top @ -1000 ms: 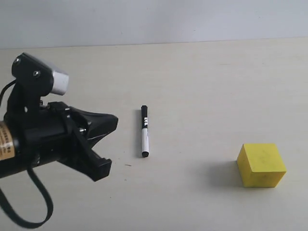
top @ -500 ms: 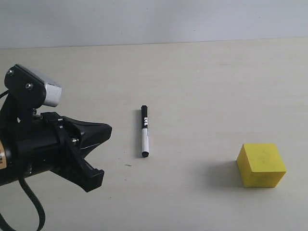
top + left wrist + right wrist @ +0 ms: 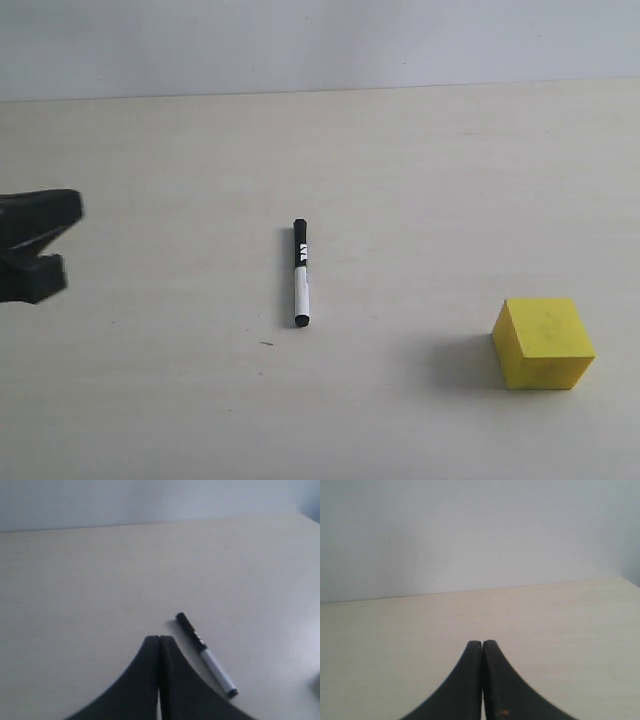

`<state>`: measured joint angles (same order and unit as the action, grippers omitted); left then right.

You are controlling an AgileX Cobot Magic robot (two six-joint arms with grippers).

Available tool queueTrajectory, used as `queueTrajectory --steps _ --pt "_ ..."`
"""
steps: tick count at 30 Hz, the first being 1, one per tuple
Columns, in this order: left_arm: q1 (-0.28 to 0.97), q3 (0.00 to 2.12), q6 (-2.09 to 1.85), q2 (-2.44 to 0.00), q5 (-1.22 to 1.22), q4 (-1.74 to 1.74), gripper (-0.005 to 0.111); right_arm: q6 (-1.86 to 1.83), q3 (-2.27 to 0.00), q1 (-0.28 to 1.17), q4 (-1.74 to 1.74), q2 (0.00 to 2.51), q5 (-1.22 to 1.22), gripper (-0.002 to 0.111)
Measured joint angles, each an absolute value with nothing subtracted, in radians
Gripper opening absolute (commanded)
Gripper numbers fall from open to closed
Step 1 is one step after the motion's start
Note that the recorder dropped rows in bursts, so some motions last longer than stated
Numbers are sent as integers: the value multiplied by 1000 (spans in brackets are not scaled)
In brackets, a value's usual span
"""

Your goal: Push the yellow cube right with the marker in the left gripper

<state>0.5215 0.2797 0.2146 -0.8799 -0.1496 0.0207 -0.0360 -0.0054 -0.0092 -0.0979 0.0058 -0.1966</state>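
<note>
Change since the earlier pictures: left gripper [image 3: 35,250] has drawn back from near the middle of the table [image 3: 400,160] to the exterior view's left edge; marker and cube have not shifted.

Marker [image 3: 300,273]: slim pen, black cap end pointing away from the camera, white barrel nearer, lying flat on the table, free of any grip. Judged light, stiff, round and likely to roll; smooth barrel may slip between flat plates. Best taken across the white barrel near the middle, jaws closing square to its length, leaving one end proud for pushing.

Yellow cube [image 3: 543,343]: rests on the table well to the right of the marker, apart from it. Judged solid, matte, much bulkier than the pen; it should slide rather than tip if pushed low on its left face.

Left gripper, wrist view [image 3: 159,645]: jaws pressed together, nothing between them, marker [image 3: 206,655] just beside and ahead.

Right gripper [image 3: 482,647]: jaws likewise together, empty, over bare table.
</note>
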Motion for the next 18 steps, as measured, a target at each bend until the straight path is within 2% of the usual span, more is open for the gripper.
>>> queueTrajectory --steps 7,12,18 --pt "166 123 235 -376 115 21 0 -36 -5 -9 -98 6 -197 0" --pt "57 70 235 -234 137 21 0 -36 -5 -9 -98 6 -197 0" --pt "13 32 222 -156 140 21 0 -36 -5 -9 -98 6 -197 0"
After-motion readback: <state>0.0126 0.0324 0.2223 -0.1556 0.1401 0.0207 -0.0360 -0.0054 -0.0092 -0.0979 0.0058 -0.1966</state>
